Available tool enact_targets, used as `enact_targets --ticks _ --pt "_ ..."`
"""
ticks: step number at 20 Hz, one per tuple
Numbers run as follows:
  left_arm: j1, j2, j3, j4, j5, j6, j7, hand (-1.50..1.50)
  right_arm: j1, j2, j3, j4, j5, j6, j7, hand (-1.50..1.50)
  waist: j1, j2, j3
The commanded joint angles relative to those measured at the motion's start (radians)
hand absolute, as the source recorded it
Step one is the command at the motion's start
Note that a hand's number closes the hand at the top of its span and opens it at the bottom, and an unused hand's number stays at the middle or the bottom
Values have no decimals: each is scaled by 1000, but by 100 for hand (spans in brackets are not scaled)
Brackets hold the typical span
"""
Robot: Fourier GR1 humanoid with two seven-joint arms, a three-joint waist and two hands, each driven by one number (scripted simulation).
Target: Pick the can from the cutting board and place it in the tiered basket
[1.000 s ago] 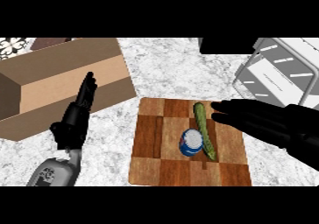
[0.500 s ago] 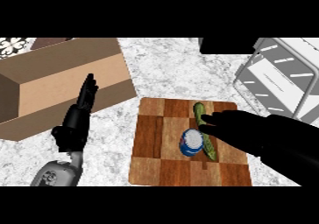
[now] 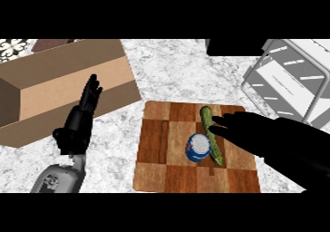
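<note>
A blue can with a white top (image 3: 199,147) lies on the wooden cutting board (image 3: 161,158), near its middle. A green cucumber (image 3: 209,129) lies on the board just right of the can. My right hand (image 3: 251,131) hovers over the board's right side, fingers stretched toward the can and partly covering the cucumber; it is open and holds nothing. My left hand (image 3: 79,120) rests at the left with fingers straight up, open. The white tiered basket (image 3: 295,81) stands at the upper right.
A large open cardboard box (image 3: 54,86) lies at the upper left, behind my left hand. The marble counter (image 3: 174,72) runs between the box and the basket. A dark object (image 3: 231,47) sits at the top beside the basket.
My right hand has moved left and down over the board, from beside the cucumber's top to over its upper part. The left hand and the can have not moved.
</note>
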Motion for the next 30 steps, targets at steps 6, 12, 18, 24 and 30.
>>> enact_targets --ticks 6,12,18,24,30 --pt "66 3 10 -87 -11 -34 47 0 21 19 25 -2 187 103 -133 -150 4 1 -1" --pt "23 -41 17 8 -46 -17 11 0 113 60 155 7 505 -25 -337 -150 -1 3 -1" --pt "66 -69 -30 -67 -91 -8 53 0 105 96 113 114 602 -76 -355 -150 2 1 -1" --pt "-42 -60 57 25 -67 -47 55 0 46 158 66 231 643 -31 -405 -150 0 2 -2" --pt "-2 -57 57 -45 -74 -62 82 0 68 202 125 352 734 -103 -518 -150 4 3 -1"
